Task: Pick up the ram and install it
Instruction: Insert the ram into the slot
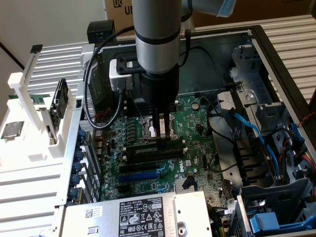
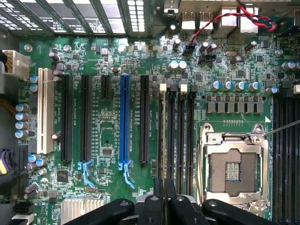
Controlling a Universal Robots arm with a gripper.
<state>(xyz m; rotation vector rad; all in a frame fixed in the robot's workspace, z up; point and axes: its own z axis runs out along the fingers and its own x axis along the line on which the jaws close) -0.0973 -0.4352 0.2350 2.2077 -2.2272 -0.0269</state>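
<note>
White plastic racking (image 1: 29, 163) fills the exterior view's left, with a dark flat unit (image 1: 60, 101) standing upright in it and a square silver chip (image 1: 12, 129) lying flat lower down. Just beside the racking is the open computer case (image 1: 276, 54), and a black cable (image 1: 89, 84) loops down over its near wall. The green main board (image 1: 192, 163) lies flat inside the case. The grey arm (image 1: 158, 29) comes straight down over the middle of this board, and its jaws point at the bank of long black memory slots (image 1: 148, 154), next to the metal-framed processor socket (image 2: 234, 164). The jaws are drawn almost together with only a thin slit between them. In the wrist view the dark fingertips (image 2: 158, 192) line up with the slot of the bank (image 2: 180, 136) nearest the expansion slots. The ram (image 1: 146, 146) shows in the exterior view as a thin green-edged strip at the fingertips. It lies along the slots and is pinched across its thickness, but I cannot tell whether its lower edge has entered a slot. The blue expansion slot (image 1: 140, 175) runs parallel to the memory bank, nearer the grey labelled box (image 1: 143, 217) at the front. In the wrist view the same blue slot (image 2: 124, 122) stands among black ones. Toward the exterior view's right, blue cables (image 1: 247, 126) trail past the metal drive bays (image 1: 256, 103).
</note>
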